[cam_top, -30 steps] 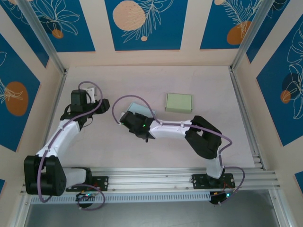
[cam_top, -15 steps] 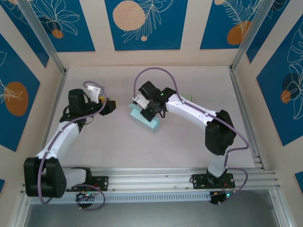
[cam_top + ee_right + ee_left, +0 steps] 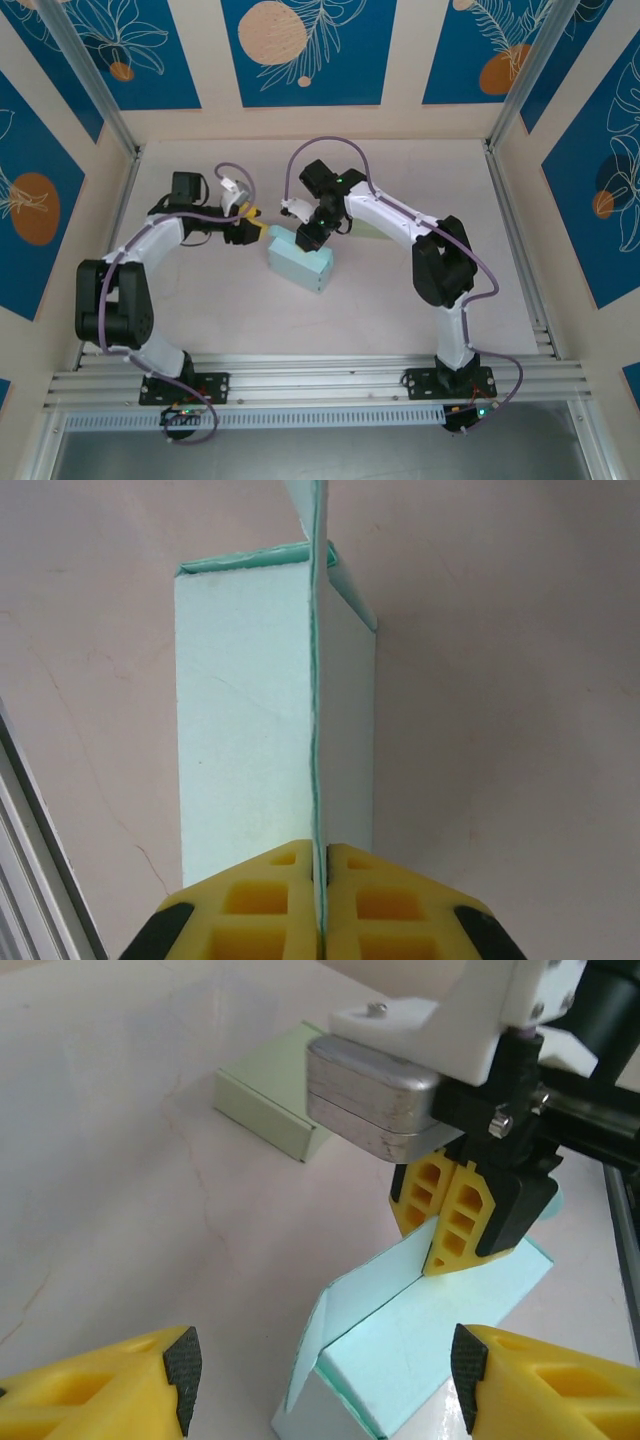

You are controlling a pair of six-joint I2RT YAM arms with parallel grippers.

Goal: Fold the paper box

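pale table under blue patterned walls. at left, the left gripper [image 3: 254, 220] has its jaws spread, just beside the near end of the mint paper box [image 3: 298, 264]. the box lies mid-table with one flap [image 3: 316, 630] standing upright. the right gripper [image 3: 311, 234] is pinching that flap's top edge from above. farther right, a green box [image 3: 262, 1100] lies apart.

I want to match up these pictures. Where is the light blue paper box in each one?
Top external: the light blue paper box is near the picture's centre, slightly left.
Left wrist: the box is lower middle, one flap raised.
Right wrist: the box is in the centre, running upward.
Shared landmark: the right gripper, its yellow fingers pinched shut on the box's flap.
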